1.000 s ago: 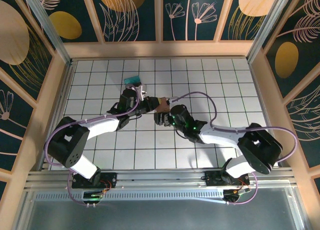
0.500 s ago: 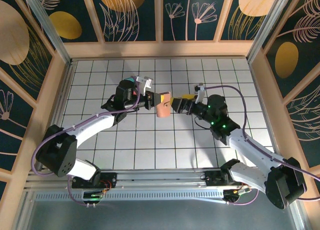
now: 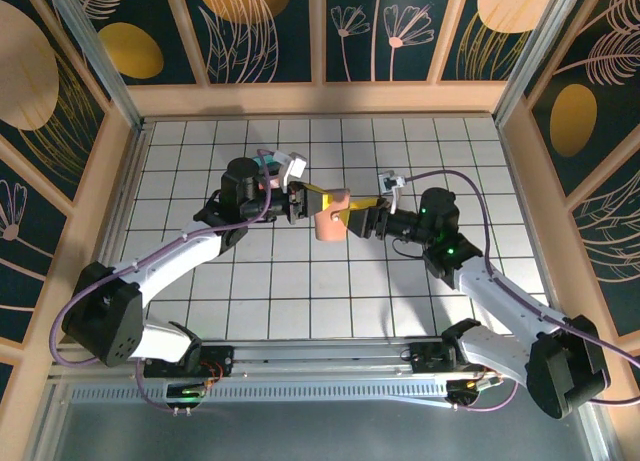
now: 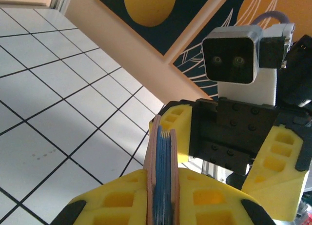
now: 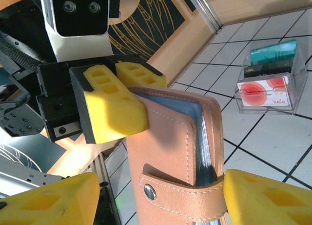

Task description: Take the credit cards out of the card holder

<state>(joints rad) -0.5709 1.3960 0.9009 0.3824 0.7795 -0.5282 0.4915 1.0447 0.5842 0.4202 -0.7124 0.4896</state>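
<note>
Item: card holder (image 5: pixel 170 147), off the table (image 3: pixel 400 281), tab (image 5: pixel 180 198) snapped shut, clamped at its far side in your left claw (image 3: pixel 301 199); your right claw (image 5: pixel 156 200), wide open and gripping nothing, straddles the near tab side head-on, the holder's length running across the line between them.

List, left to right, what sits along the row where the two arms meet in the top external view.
left gripper clamped on the holder's edge → card holder, held up off the table → right gripper, its fingers open around the holder's other side
</note>
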